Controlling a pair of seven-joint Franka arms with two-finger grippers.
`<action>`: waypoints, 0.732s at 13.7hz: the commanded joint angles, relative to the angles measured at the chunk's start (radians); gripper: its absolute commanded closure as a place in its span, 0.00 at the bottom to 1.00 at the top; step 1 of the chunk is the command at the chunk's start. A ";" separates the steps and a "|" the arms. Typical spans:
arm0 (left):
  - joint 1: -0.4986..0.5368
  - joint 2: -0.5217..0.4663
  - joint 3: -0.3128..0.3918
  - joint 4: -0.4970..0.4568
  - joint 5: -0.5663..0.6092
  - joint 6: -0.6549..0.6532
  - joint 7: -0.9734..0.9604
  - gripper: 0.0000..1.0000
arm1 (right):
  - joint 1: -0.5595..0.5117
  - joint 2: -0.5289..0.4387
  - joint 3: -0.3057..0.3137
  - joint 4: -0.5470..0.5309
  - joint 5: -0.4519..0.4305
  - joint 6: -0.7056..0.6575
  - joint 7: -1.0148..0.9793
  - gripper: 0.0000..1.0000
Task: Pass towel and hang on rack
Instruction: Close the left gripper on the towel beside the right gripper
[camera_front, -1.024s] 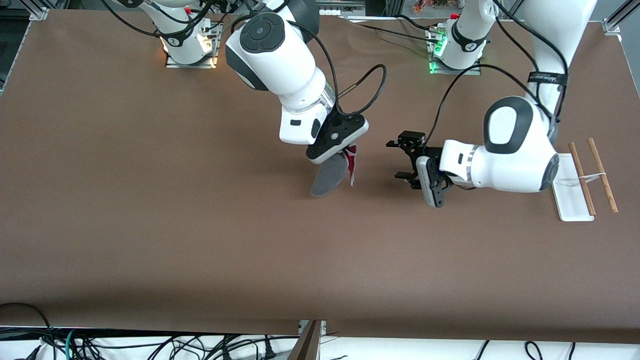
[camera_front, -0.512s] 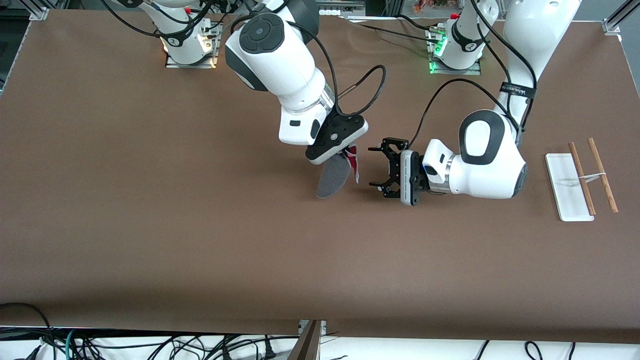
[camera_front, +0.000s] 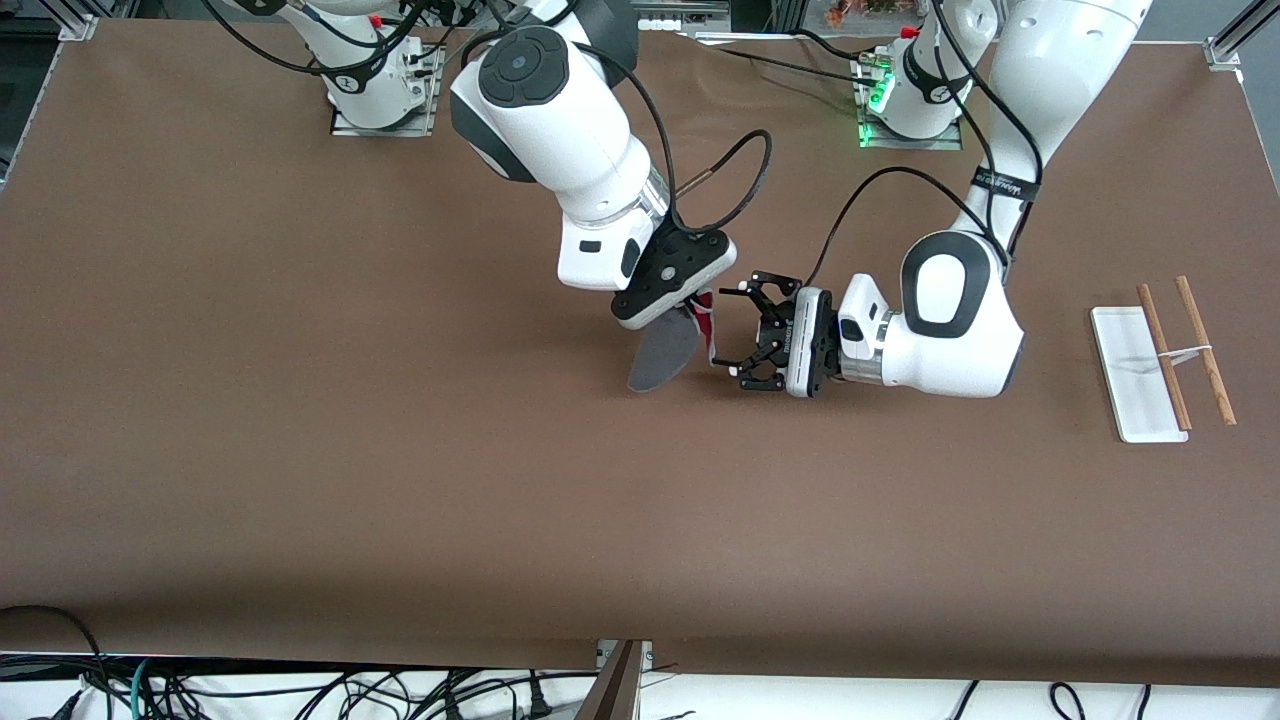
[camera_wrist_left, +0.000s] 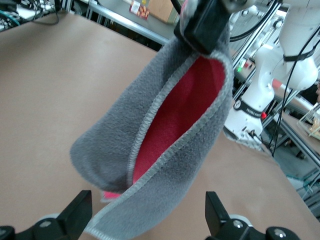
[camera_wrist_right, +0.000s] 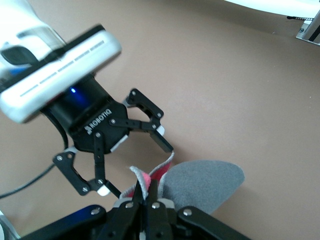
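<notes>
The right gripper pinches the towel, dangling it below. The left gripper, fingers spread, straddles its hanging edge for the handover.

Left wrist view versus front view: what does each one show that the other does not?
Only the left wrist view shows the towel's red inner face up close between its lighter hems, hanging between the left gripper's open fingers. Only the front view shows the rack at the left arm's end of the table, and much of both arms. Both show the right gripper shut on the towel's top.
</notes>
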 joint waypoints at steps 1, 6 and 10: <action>-0.047 0.009 0.005 -0.056 -0.143 0.049 0.151 0.03 | 0.005 0.003 0.000 0.005 -0.016 0.009 -0.007 1.00; -0.052 0.006 0.005 -0.069 -0.149 0.049 0.164 0.79 | 0.005 0.003 -0.002 0.005 -0.016 0.009 -0.007 1.00; -0.039 0.009 0.007 -0.069 -0.149 0.044 0.203 1.00 | 0.003 0.003 -0.002 0.005 -0.016 0.009 -0.006 1.00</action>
